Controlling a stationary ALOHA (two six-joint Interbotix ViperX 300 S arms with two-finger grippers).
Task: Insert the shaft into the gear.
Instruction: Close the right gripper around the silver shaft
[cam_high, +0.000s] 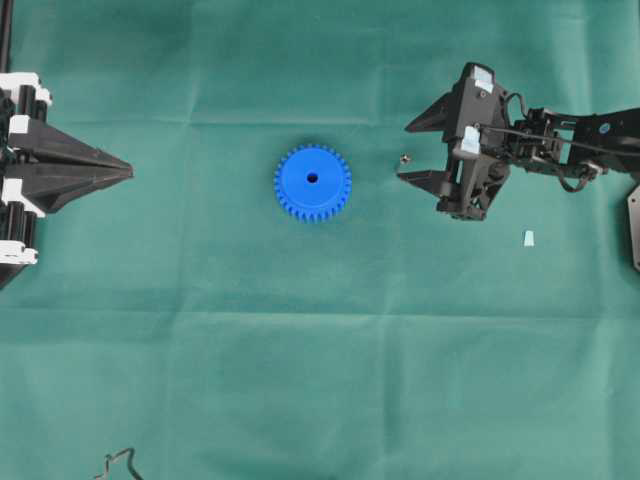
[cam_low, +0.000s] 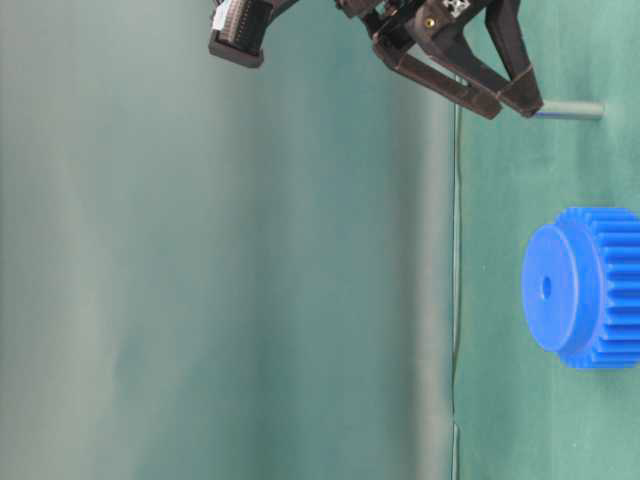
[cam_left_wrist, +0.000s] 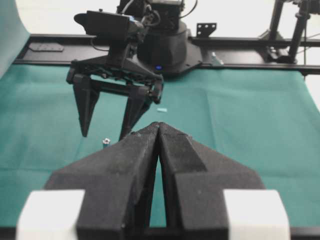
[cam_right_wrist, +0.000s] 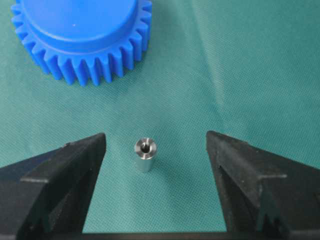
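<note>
Overhead: right pincer (cam_high: 402, 152) open astride shaft (cam_high: 405, 158).

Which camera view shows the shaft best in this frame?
The right wrist view: the shaft stands upright, close and sharp, between the open right pincer fingers, untouched. Overhead it is a tiny speck. The table-level view shows its side profile. The left wrist view shows it small and distant.

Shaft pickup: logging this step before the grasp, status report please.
Right pincer open, straddling the shaft, no contact. Left pincer shut, parked at table edge. Shaft upright on the cloth beside the gear. Nothing between them.
</note>
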